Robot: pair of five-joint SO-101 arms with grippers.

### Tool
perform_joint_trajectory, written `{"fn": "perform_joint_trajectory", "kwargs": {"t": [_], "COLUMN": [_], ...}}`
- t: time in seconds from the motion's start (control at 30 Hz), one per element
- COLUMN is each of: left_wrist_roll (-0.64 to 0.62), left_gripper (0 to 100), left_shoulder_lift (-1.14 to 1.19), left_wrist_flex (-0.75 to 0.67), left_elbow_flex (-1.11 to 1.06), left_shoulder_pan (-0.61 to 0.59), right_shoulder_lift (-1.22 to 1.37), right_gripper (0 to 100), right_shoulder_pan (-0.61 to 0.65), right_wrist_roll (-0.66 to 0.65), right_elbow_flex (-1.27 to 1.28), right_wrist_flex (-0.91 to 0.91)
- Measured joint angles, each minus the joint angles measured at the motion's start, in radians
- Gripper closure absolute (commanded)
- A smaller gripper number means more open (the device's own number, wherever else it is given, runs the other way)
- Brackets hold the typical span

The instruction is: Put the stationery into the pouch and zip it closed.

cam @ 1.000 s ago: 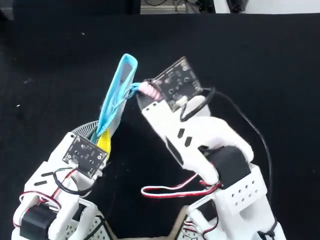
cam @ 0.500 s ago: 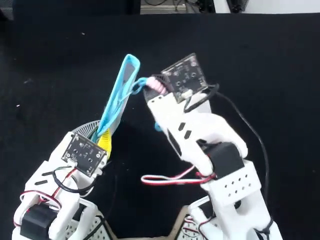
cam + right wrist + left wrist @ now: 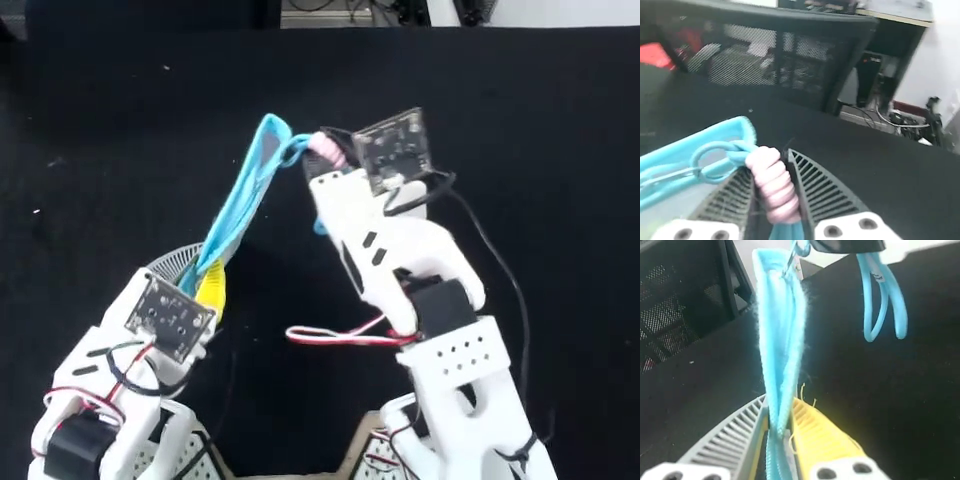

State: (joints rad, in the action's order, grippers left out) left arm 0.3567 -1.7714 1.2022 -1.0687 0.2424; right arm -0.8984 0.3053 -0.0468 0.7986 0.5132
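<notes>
A light blue pouch is stretched on edge above the black table between both arms. My left gripper is shut on its near end, the grey and yellow fingers clamping the fabric. My right gripper is at the pouch's far end, shut on the pink zipper pull, which joins a blue ring at the pouch's corner. In the right wrist view the pink zipper pull sits squeezed between that gripper's two jaws. A blue cord loop hangs below the right gripper. No stationery is visible outside the pouch.
Black cloth covers the table all around the arms. A red and white cable loops off the right arm. A mesh chair back stands beyond the table's far edge.
My right gripper has moved right and toward the far side with the pink pull, now at the pouch's far tip. The pouch leans further right. The left gripper stays put.
</notes>
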Motion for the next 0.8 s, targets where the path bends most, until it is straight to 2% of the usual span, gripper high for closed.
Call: {"fn": "perform_joint_trajectory", "kwargs": {"t": [0.17, 0.43, 0.6, 0.8], "left_wrist_roll": [0.000, 0.000, 0.000, 0.000], "left_gripper": [97, 97, 97, 97], "left_shoulder_lift": [-0.052, -0.052, -0.054, -0.054], "left_wrist_flex": [-0.003, -0.003, -0.003, -0.003], "left_elbow_flex": [-0.041, -0.055, -0.072, -0.084], "left_shoulder_pan": [0.003, 0.006, 0.104, 0.112], "right_shoulder_lift": [0.000, 0.000, 0.000, 0.000], "right_gripper": [98.8, 98.8, 98.8, 98.8], "right_shoulder_pan": [-0.041, -0.123, -0.170, -0.181], "right_wrist_roll": [0.055, 0.081, 0.164, 0.173], "right_elbow_flex": [0.083, 0.095, 0.114, 0.153], "right_wrist_flex": [-0.094, -0.110, -0.110, -0.137]}}
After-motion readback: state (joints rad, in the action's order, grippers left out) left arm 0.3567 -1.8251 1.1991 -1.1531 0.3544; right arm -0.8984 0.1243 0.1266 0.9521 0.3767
